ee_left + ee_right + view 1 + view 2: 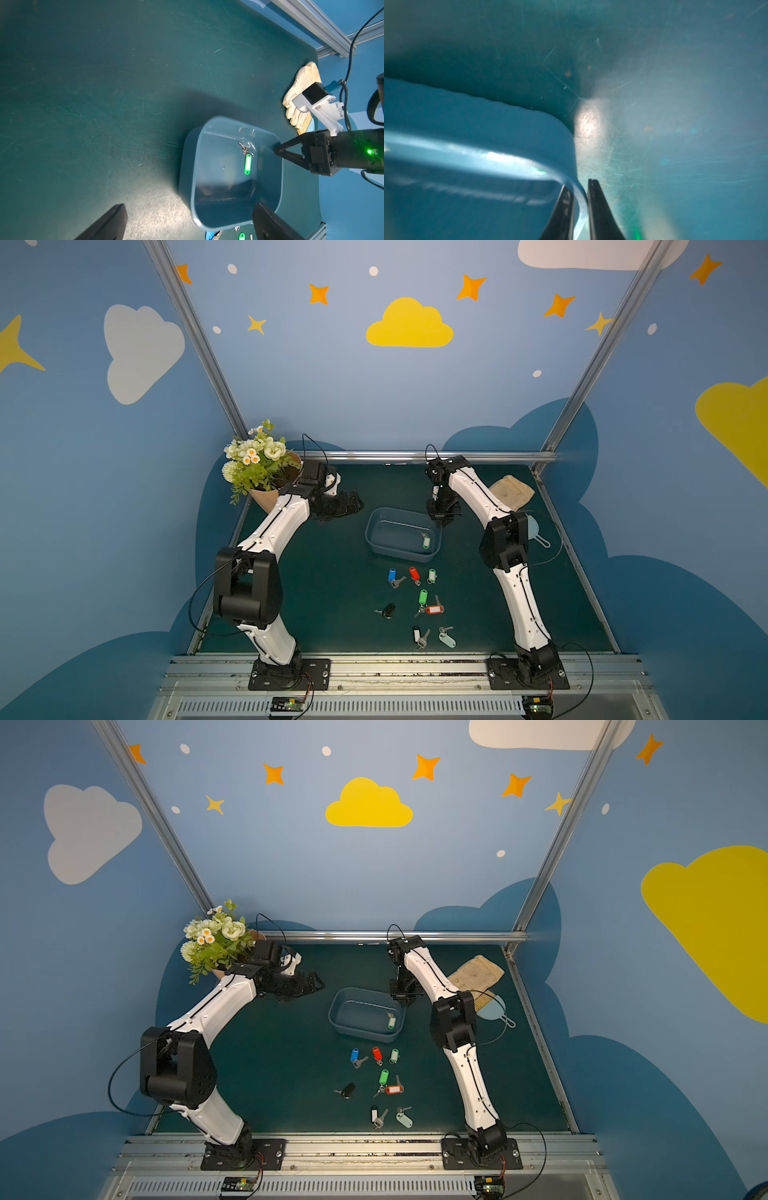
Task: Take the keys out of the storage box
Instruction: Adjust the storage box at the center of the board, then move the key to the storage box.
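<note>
The storage box (pixel 376 549) (pixel 338 1027) is a shallow blue-grey tub at mid-table. One key with a green tag (pixel 425 542) (pixel 247 164) lies inside, near its right wall. Several more keys lie on the mat in front, among them blue (pixel 392 575), red (pixel 413 573) and orange (pixel 434 609) tags. My right gripper (pixel 444 522) (pixel 578 185) is shut on the rim (pixel 508 158) at the box's far right corner, one finger inside and one outside. My left gripper (pixel 353 504) (pixel 189 205) hangs open to the left of the box, holding nothing.
A peach flower pot (pixel 266 497) with white flowers stands at the back left, right behind my left wrist. A beige glove (pixel 511 489) and a pale blue brush (pixel 492 1004) lie at the back right. Metal rails edge the green mat.
</note>
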{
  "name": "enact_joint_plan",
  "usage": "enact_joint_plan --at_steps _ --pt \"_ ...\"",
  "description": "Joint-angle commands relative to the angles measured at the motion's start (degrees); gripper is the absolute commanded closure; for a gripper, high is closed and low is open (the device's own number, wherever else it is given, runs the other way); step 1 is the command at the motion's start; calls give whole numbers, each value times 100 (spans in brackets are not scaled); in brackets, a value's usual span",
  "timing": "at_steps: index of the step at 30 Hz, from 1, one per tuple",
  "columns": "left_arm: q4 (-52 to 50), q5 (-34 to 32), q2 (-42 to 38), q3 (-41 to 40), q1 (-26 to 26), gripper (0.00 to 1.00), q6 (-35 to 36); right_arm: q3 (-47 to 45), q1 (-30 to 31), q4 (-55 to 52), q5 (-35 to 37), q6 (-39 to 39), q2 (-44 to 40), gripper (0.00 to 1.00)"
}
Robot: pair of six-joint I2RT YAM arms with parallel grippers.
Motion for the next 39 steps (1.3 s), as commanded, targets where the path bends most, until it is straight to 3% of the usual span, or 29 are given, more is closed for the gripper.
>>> enact_joint_plan --at_steps 1,5,10,14,20,22,27,31,34,39 --pt "-98 50 -184 54 31 0 64 258 -59 126 59 -206 281 87" --pt "-112 237 -149 267 15 0 76 252 -119 614 -58 -534 271 86" --pt "-204 318 -82 652 -49 0 128 149 -104 1302 -76 -1168 109 73" --pt "-222 374 -29 846 -147 0 155 9 -60 1854 103 -1608 16 74" --pt "-407 275 315 1368 -671 0 379 57 -113 2060 167 -1832 -350 65" --pt "-543 152 555 1640 -925 0 492 -87 -133 1892 300 -1760 -665 57" --pt "-893 -30 1323 2542 -1482 0 646 -1486 -205 1758 601 -1344 -1833 44" --pt "-1273 -425 2100 3394 -1961 3 946 -2872 -585 1745 700 -592 -2809 41" --pt "-1545 -551 2739 4021 -2183 6 1008 -3622 -1026 1772 361 -188 -3401 41" --pt "-1716 -874 3514 4678 -2402 17 1045 -4208 -1259 1912 344 -112 -3920 41"
